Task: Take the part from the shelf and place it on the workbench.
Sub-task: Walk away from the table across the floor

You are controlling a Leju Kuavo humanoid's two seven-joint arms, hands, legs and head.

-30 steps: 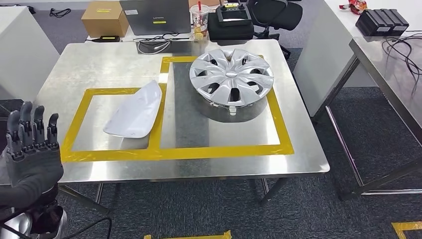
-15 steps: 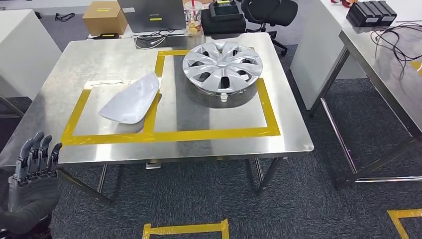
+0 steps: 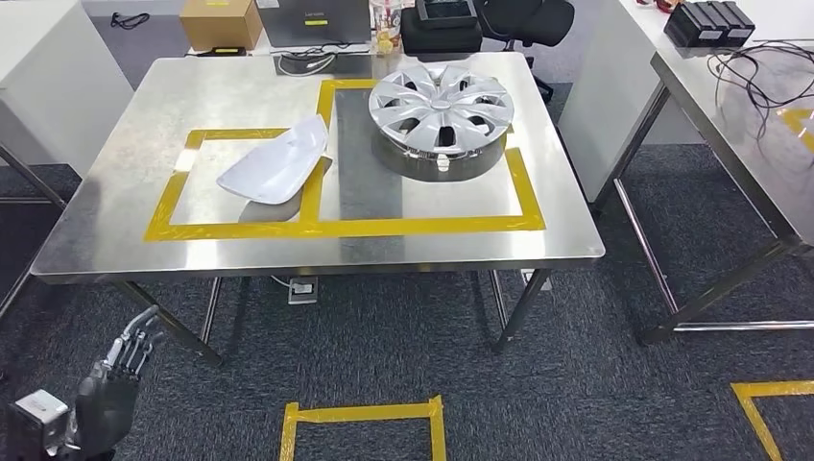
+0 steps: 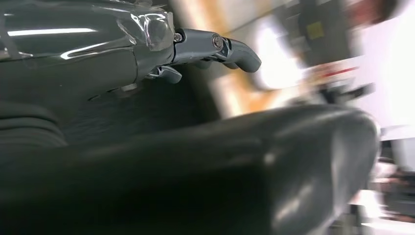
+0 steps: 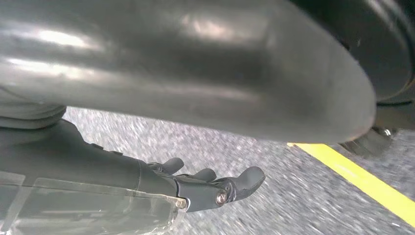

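Dropped from counter height, the left hand point(image 3: 107, 399) hangs empty, fingers loosely apart; so does the right hand point(image 5: 195, 188). White part point(image 3: 276, 161) overlaps the tape on the counter point(image 3: 115, 230), risking misplacement.

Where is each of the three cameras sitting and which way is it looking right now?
Head view: high on the body, looking down at the workbench with the wheel cover and white part; left hand low beside it.
Left wrist view: behind the left hand, surroundings blurred.
Right wrist view: behind the right hand, facing grey carpet.
Shared: head and left wrist views both show the left hand.
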